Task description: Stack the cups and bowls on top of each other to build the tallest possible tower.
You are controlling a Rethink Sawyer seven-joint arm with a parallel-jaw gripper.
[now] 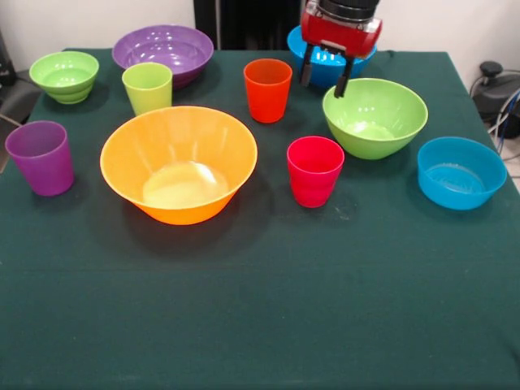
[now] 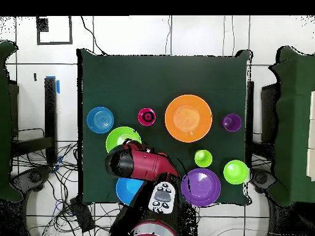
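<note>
The empty, spread gripper [image 1: 326, 75] hangs above the medium green bowl's [image 1: 375, 118] far rim.

No legible text, labels, brands or nos. anywhere: none on cups, bowls, gripper housing or table cloth. Markings on arm's grey panel [image 2: 163, 196] too small to read.

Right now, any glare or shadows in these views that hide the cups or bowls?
Front view: a bright glare patch sits inside the large orange bowl, and soft shadows fall beside the red-pink cup; only the gripper hides part of the back blue bowl. Overhead view: the arm covers part of the green bowl.
</note>
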